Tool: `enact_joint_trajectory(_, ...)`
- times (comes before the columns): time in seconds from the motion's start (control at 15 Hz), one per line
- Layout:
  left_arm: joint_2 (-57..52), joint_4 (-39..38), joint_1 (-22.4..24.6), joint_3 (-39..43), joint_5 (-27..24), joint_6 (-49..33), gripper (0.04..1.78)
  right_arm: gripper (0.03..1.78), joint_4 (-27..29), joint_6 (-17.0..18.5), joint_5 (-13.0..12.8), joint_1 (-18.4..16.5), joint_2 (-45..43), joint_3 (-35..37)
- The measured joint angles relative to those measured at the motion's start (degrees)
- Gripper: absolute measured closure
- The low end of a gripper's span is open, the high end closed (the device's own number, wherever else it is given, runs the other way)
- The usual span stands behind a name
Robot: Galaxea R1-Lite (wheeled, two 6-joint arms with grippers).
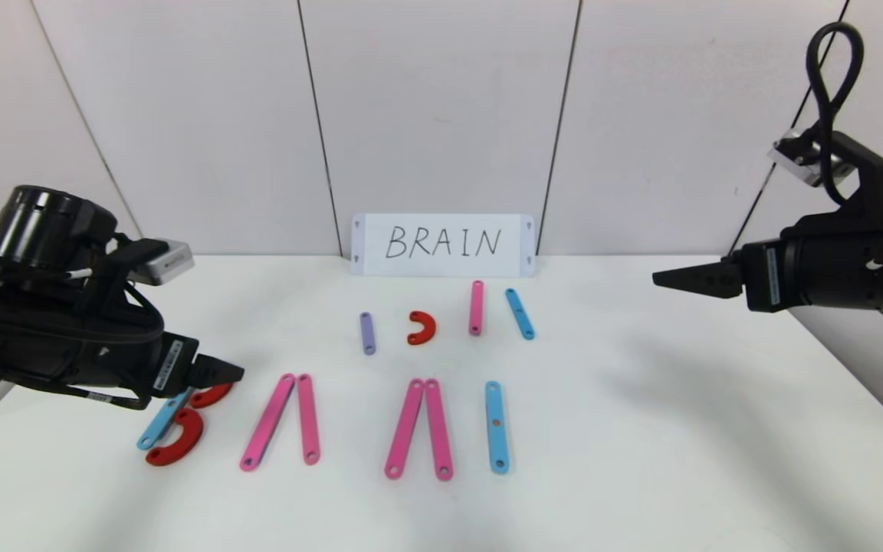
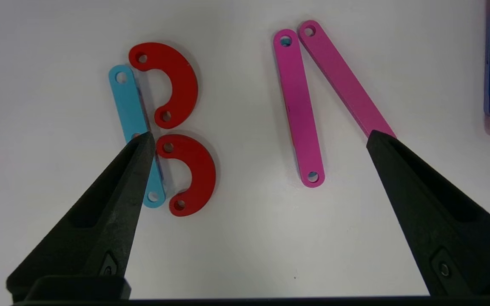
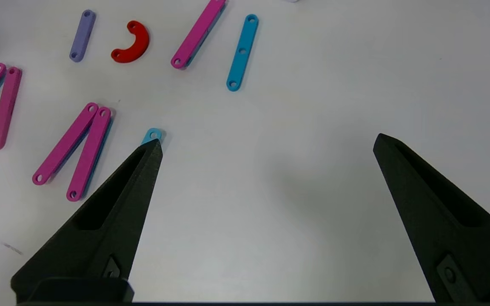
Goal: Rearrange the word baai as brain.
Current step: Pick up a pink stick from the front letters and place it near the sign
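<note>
The word lies in a row near the table's front. Its B is a blue strip (image 1: 162, 420) with two red half-rings (image 1: 177, 441). Two pairs of pink strips (image 1: 267, 422) (image 1: 405, 428) form the A's, and a blue strip (image 1: 496, 426) forms the I. My left gripper (image 1: 227, 372) hovers open and empty over the B. In the left wrist view (image 2: 260, 136) one fingertip (image 2: 143, 146) overlaps the blue strip (image 2: 130, 110) beside the half-rings (image 2: 198, 170). My right gripper (image 1: 664, 280) is open and empty, raised at the right (image 3: 268, 139).
Spare pieces lie behind the row: a purple strip (image 1: 367, 333), a red half-ring (image 1: 421, 327), a pink strip (image 1: 476, 307) and a blue strip (image 1: 520, 313). A white card (image 1: 441, 244) with handwritten BRAIN leans on the back wall.
</note>
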Motion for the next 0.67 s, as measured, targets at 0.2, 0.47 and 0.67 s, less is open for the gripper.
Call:
enact_joint_trajectory(0.2, 3.27, -0.28, -2.27, 1.52, 0.26, -0.13, 0.08, 0.08, -0.21, 0.06, -0.04, 0.91, 1.07, 0.85)
enact_joint_trajectory(0.47, 7.30, -1.51, -3.58, 2.65, 0.54, -1.05, 0.08, 0.08, -0.29, 0.13, -0.20, 2.62, 1.79, 2.05)
enact_joint_trajectory(0.67, 9.72, -2.26, -4.08, 3.21, 0.54, -1.18, 0.08, 0.08, -0.33, 0.13, -0.28, 2.93, 2.08, 2.40)
